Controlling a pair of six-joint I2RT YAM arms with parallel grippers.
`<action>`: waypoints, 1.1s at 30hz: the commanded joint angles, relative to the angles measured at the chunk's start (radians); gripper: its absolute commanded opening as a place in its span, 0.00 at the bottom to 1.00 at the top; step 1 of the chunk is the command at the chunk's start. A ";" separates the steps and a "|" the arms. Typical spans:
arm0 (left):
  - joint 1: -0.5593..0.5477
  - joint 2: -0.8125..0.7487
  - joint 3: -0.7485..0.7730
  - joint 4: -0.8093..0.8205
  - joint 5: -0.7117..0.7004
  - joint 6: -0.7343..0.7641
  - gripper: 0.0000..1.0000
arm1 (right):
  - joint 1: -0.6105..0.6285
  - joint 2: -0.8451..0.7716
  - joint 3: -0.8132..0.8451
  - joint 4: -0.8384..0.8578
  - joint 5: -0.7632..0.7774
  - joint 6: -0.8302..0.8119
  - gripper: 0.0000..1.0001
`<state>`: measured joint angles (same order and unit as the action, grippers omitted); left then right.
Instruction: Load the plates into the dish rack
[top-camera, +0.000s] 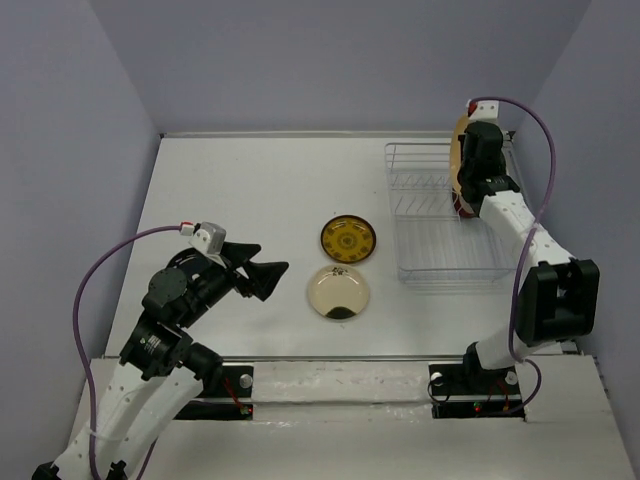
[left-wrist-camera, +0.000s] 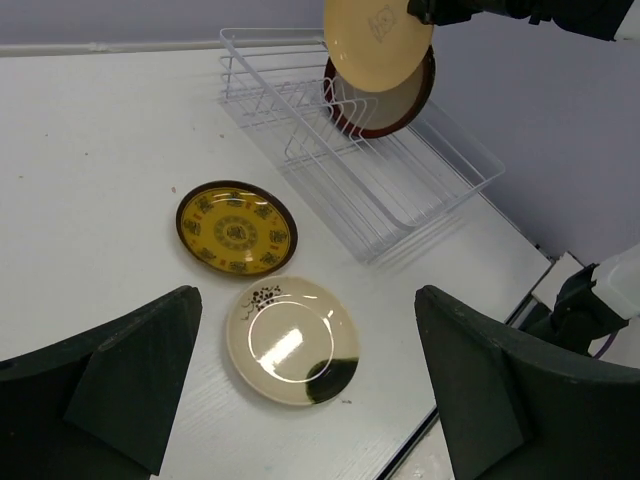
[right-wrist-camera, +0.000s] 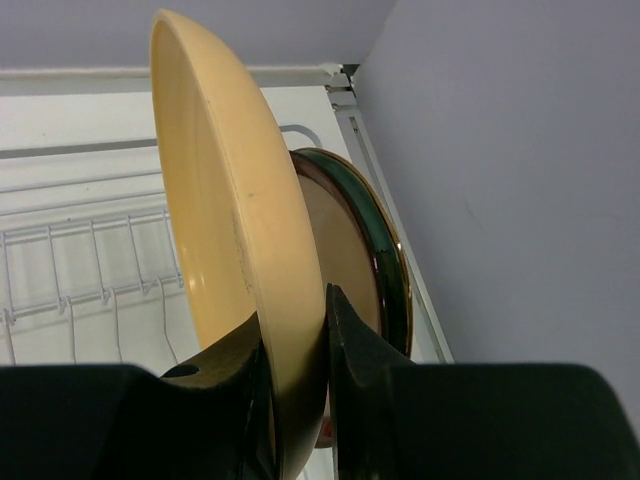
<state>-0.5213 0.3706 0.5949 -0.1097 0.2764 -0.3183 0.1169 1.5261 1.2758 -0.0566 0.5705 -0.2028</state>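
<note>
The right gripper (right-wrist-camera: 298, 322) is clamped on the upper rim of the orange-yellow plate (right-wrist-camera: 220, 200), one finger on each face. This holds the plate on edge, which is probably the only way it could drop between the dividers.

The dish rack (top-camera: 440, 240) sits at the far right of the table. The held plate hangs above its far right end, apparently clear of the wires and not yet seated.

The left gripper (top-camera: 270, 262) is spread wide with nothing in it. It hovers well off the rack's left side and points towards the two plates still on the table, so it looks ready to pick one up once the right arm is done.

The red-rimmed beige plate (left-wrist-camera: 400, 105) already stands upright in the rack's far right end. It is just behind the held plate, which leaves the neighbouring slot as the likely target.

Off the rack's left side, the cream plate with dark spot (top-camera: 338, 293) lies flat and face up. The small brown-and-gold plate (top-camera: 348, 239) lies just beyond it. The two sit close together, apparently with a small gap between them.

A fifth, green plate is visible behind the red-rimmed one.
</note>
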 joint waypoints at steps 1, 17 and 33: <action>0.006 -0.001 -0.012 0.038 0.029 0.018 0.99 | -0.006 0.026 0.031 0.060 -0.006 0.003 0.07; 0.017 0.022 -0.014 0.038 0.029 0.015 0.99 | -0.006 0.097 -0.058 0.021 -0.116 0.098 0.07; 0.023 0.143 0.014 -0.002 -0.052 0.001 0.99 | -0.006 0.123 -0.113 -0.028 -0.127 0.324 0.57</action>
<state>-0.5079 0.4690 0.5949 -0.1177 0.2577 -0.3191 0.1169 1.6367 1.1763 -0.0414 0.4530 -0.0055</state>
